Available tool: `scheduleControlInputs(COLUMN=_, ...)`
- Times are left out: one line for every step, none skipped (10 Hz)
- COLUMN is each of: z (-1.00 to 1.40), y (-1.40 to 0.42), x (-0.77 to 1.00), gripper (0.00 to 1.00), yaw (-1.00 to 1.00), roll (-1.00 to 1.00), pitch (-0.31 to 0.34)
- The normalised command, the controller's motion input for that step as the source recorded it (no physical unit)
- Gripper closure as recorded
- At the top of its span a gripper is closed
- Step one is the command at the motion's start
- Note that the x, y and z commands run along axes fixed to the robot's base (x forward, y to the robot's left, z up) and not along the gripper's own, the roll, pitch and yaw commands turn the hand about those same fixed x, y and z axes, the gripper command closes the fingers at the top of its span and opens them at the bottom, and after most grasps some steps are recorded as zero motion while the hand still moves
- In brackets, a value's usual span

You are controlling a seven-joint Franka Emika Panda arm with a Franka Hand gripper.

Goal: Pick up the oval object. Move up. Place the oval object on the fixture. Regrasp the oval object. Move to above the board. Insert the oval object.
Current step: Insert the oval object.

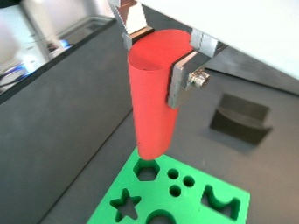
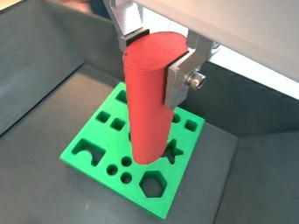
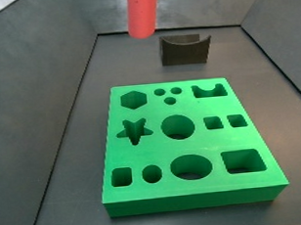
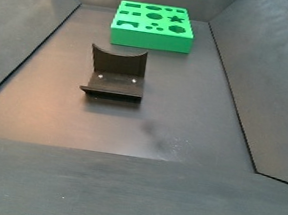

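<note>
My gripper [image 1: 158,61] is shut on the top end of the oval object [image 1: 152,96], a smooth red peg that hangs upright from the fingers [image 1: 184,80]. Both wrist views show this grip [image 2: 158,61]. The peg [image 2: 152,105] is held high above the green board [image 2: 100,144], apart from it. In a side view only the peg's lower part [image 3: 143,12] shows, up near the board's far end [image 3: 186,190]; the gripper is out of that frame. The dark notched fixture [image 3: 184,48] stands empty just beyond the board and also shows in a wrist view [image 1: 242,118].
Dark sloping walls [image 3: 58,73] enclose the floor on all sides. In a side view the fixture [image 4: 116,72] stands mid-floor in front of the board [image 4: 152,25]; neither the peg nor the gripper shows there.
</note>
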Motion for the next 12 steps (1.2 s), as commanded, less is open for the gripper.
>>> scheduleControlInputs(z=0.00, y=-0.07, x=0.00, gripper=1.00, yaw=-0.89, roll=-0.21, pitch=-0.086)
scheduleControlInputs(z=0.00, y=-0.07, x=0.00, gripper=1.00, yaw=-0.90, roll=-0.20, pitch=-0.087)
scheduleControlInputs(z=0.00, y=-0.05, x=0.06, gripper=1.00, yaw=-0.90, roll=-0.21, pitch=-0.030)
scheduleControlInputs(z=0.00, y=-0.07, x=0.00, gripper=1.00, yaw=-0.91, roll=-0.21, pitch=-0.050)
scheduleControlInputs(z=0.00, y=-0.07, x=0.00, gripper=1.00, yaw=-0.90, roll=-0.22, pitch=-0.084)
scheduleControlInputs(z=0.00, y=-0.09, x=0.00, gripper=1.00, yaw=-0.88, roll=-0.22, pitch=-0.099)
scheduleControlInputs(z=0.00, y=-0.09, x=0.00, gripper=1.00, yaw=-0.87, roll=-0.23, pitch=-0.101)
scheduleControlInputs(z=0.00, y=-0.08, x=0.00, gripper=1.00, yaw=-0.89, roll=-0.21, pitch=-0.084)
scheduleControlInputs(z=0.00, y=-0.08, x=0.00, gripper=1.00, yaw=-0.91, roll=-0.20, pitch=-0.097)
scheduleControlInputs(z=0.00, y=-0.08, x=0.00, gripper=1.00, yaw=-0.91, roll=-0.20, pitch=-0.093)
scheduleControlInputs(z=-0.14, y=-0.14, x=0.00, gripper=1.00, yaw=-0.86, roll=-0.17, pitch=-0.156)
scheduleControlInputs(z=-0.20, y=-0.19, x=0.00, gripper=1.00, yaw=-0.81, roll=-0.12, pitch=-0.100)
